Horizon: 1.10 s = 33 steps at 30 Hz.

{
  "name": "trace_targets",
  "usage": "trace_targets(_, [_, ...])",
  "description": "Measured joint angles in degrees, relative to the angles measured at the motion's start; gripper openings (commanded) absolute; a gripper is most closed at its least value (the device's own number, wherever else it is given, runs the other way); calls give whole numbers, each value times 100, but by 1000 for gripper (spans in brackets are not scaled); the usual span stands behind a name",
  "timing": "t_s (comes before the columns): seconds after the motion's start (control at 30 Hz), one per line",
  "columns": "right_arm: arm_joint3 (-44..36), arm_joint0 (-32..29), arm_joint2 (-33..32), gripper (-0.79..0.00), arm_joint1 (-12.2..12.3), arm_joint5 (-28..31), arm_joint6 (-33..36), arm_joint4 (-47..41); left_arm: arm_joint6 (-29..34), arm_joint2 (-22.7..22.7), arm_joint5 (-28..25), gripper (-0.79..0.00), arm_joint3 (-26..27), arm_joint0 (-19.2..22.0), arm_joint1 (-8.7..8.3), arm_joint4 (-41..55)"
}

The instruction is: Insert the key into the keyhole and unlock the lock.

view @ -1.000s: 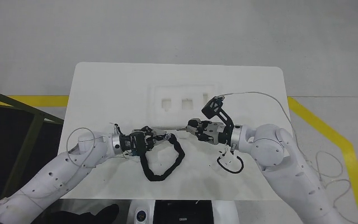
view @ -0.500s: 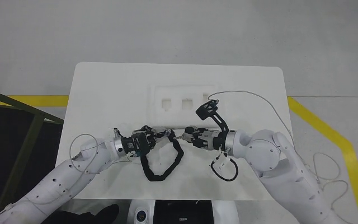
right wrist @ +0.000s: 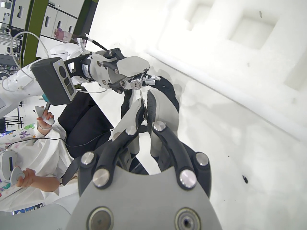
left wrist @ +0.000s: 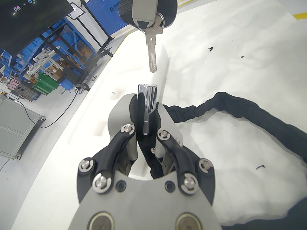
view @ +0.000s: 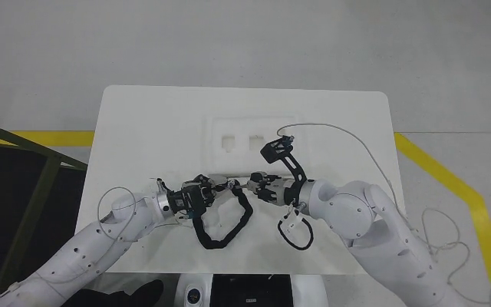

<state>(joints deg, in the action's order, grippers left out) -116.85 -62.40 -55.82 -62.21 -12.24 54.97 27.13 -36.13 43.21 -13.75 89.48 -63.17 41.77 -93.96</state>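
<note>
Left hand (left wrist: 146,107) is clamped on the lock (left wrist: 147,96). The grip sits on the rear of the chrome barrel, so the end with the keyhole (right wrist: 136,84) stands free and faces the other arm. Held above the bench (left wrist: 227,37) this way, the barrel presumably cannot roll or slide when something pushes into it. The lock's black-sleeved chain (left wrist: 239,107) trails loose across the bench, taking no load.

Right hand (right wrist: 144,107) is closed on the key (left wrist: 151,53), gripping only the head. That leaves the whole blade bare for entry and the head ready to be turned. The blade points at the barrel's end, with its tip near but apart — a gap shows between them, and the line looks slightly off to one side. Judged from this, insertion has not yet begun — the next move likely calls for a small sideways correction before the push.
</note>
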Motion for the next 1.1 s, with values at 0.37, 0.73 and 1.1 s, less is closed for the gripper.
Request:
trace_targets(0.37, [102, 144, 178, -785, -77, -83, -126, -19, 0, 0, 0, -785, 0, 0, 0, 0])
trace_targets(0.73, [228, 199, 261, -785, -132, -147, -191, -51, 0, 0, 0, -785, 0, 0, 0, 0])
trace_targets(1.1, [277, 244, 302, -785, -173, -311, -165, 21, 0, 0, 0, -785, 0, 0, 0, 0])
